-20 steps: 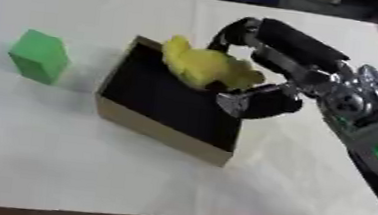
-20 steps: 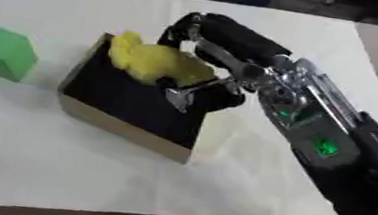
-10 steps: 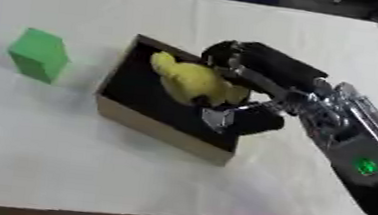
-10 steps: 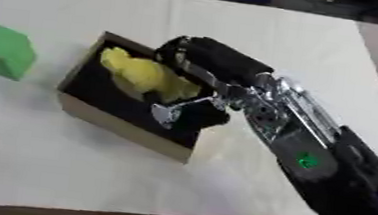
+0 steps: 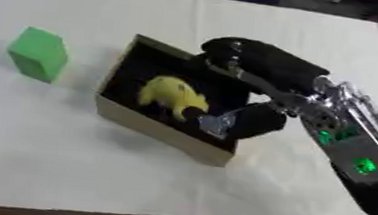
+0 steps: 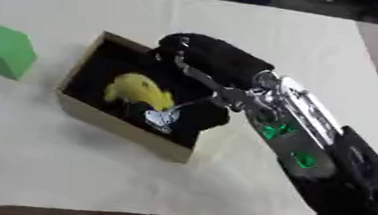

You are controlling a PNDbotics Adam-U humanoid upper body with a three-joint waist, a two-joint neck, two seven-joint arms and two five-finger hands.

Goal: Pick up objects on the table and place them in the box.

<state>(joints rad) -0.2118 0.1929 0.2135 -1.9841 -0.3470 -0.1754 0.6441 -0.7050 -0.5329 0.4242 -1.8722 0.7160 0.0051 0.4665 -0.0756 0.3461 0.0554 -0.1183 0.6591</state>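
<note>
Yellow toy [image 5: 171,93] went from the box's far rim down inside the box [image 5: 157,124] | right hand [image 5: 258,74] arched over it, fingers curled, thumb beside toy | green block [image 5: 38,53] apart, left.

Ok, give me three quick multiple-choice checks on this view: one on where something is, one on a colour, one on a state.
1. Where is the yellow object?
A. inside the box
B. on the table left of the box
C. on the box's rim

2. What colour is the block on the table?
A. red
B. green
C. blue

3. Where is the right hand?
A. resting flat on the table
B. over the box
C. on the block

Key: 1 A, it lies on the dark box floor. 2 B, plainly green. 3 B, it reaches over the far right corner.
</note>
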